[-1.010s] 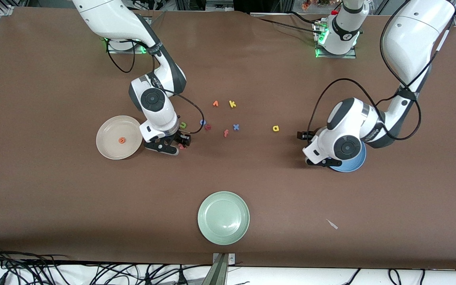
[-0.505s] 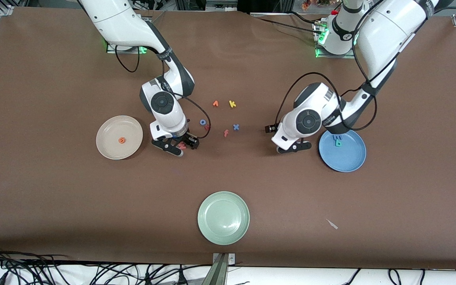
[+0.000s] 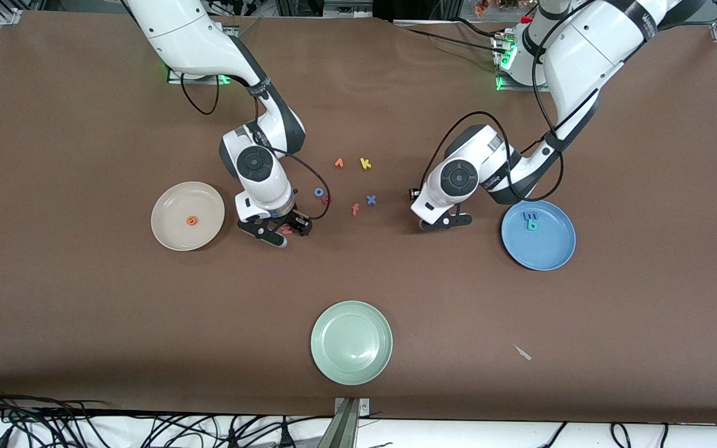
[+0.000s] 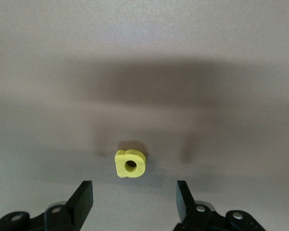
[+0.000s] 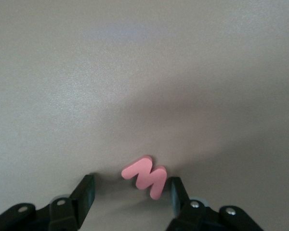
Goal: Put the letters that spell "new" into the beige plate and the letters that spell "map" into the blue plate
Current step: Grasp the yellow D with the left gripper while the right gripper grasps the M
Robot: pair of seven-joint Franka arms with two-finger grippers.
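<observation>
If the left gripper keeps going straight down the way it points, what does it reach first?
Most likely the yellow a: the left gripper points down at the table with open fingers either side of that letter. Nothing else shows in its path, though the remaining height is unclear.

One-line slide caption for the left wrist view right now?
Left pincer, open, poised around a small yellow foam letter a lying flat on the brown table.

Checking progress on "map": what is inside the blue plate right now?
The blue plate holds two letters lying side by side: a blue m and a teal p. Nothing covers the plate.
</observation>
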